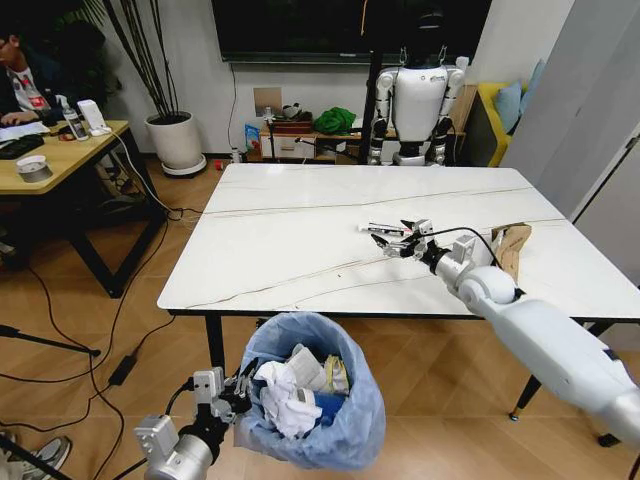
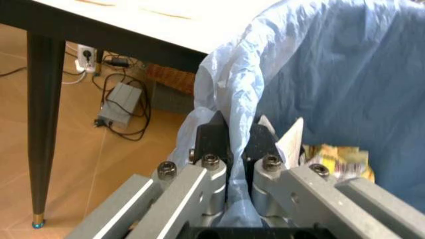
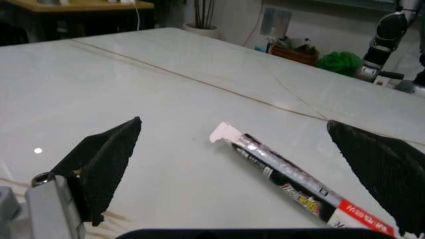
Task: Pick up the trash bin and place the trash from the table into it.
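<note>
I take the white marble-look table point(image 1: 300, 240) as my landmark. My right gripper point(image 1: 408, 240) reaches out over the tabletop, right of its middle and nearer the front edge than the far one, and its two black fingers point(image 3: 106, 162) stand wide apart with nothing between them. Lying flat on the marble just beyond that gripper is a long, narrow wrapper point(image 1: 381, 230), silver and black with a red end and a white torn tip; in the right wrist view it point(image 3: 292, 179) lies between the spread fingers but touches neither. On the table just to the right of the arm lies a crumpled brown paper bag point(image 1: 513, 245), close to the table's right edge. Below the table's front edge, slightly left of its middle, I have the trash bin point(image 1: 312, 395) lined with a crinkled light blue bag, raised beside the black table leg point(image 2: 41, 124). My left gripper point(image 2: 236, 137) is clamped on the bin's near rim, its black pads point(image 2: 214, 134) pinching the blue plastic between them. Inside the bin I see crumpled white papers point(image 1: 285, 395) and a yellowish wrapper point(image 1: 335, 375) piled together. Behind the table, at its far side, a white humanoid robot point(image 1: 420, 100) stands against the wall.
</note>
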